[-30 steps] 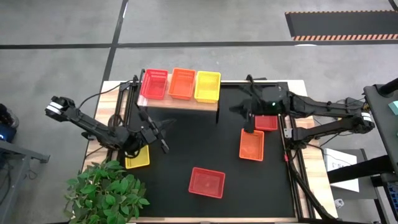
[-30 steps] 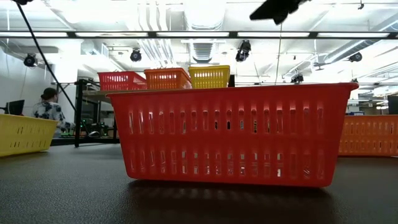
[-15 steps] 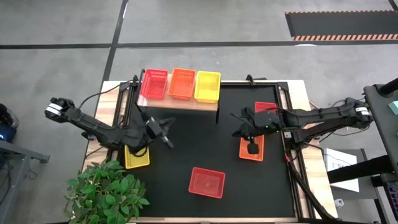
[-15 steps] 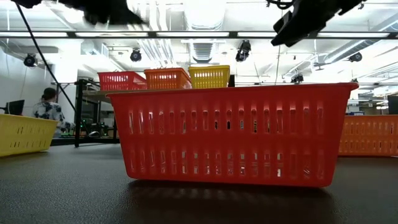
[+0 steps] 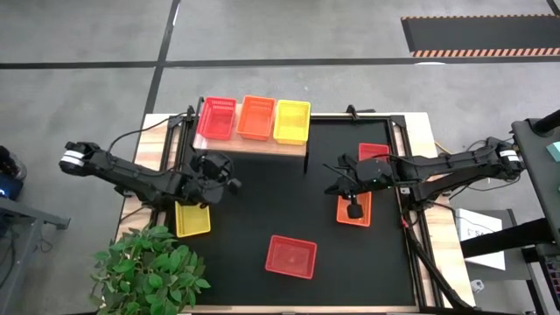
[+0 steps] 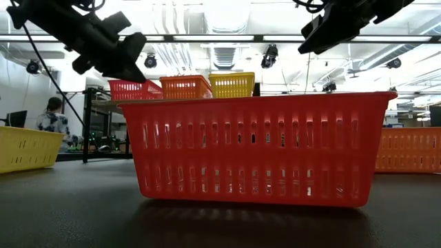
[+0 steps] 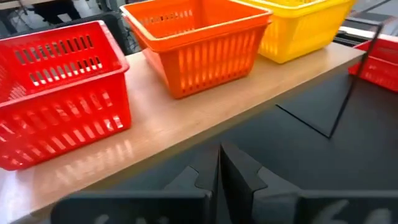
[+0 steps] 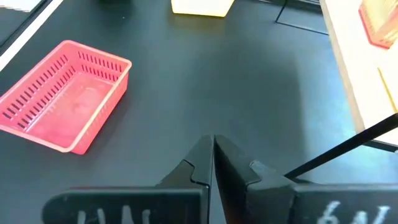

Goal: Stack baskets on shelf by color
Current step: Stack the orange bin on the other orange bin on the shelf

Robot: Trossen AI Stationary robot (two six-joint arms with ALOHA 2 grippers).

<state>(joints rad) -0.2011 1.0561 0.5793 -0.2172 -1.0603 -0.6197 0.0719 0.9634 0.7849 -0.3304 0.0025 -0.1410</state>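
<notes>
Three baskets stand side by side on the wooden shelf [image 5: 262, 144]: red [image 7: 56, 93], orange [image 7: 196, 43] and yellow [image 7: 298, 25]. On the black mat lie a yellow basket [image 5: 192, 219], a red one [image 5: 290, 255], an orange one [image 5: 354, 210] and another red one [image 5: 374, 151], half hidden under the right arm. My left gripper [image 7: 219, 168] is shut and empty, hovering just in front of the shelf's near edge, pointing at it. My right gripper [image 8: 213, 158] is shut and empty, above the mat beside the orange basket's left side.
A potted plant [image 5: 149, 267] stands at the table's near left corner. The shelf's thin black legs [image 7: 354, 87] drop to the mat. Open mat [image 5: 280, 197] lies between the two grippers. A person [image 6: 52, 120] sits in the room behind the table.
My left gripper has moved from beside the yellow basket toward the far edge, up to the shelf's front, and has turned toward it. My right gripper has swung from near the shelf's right end toward the near edge, over the orange basket, then held still. No basket has moved.
</notes>
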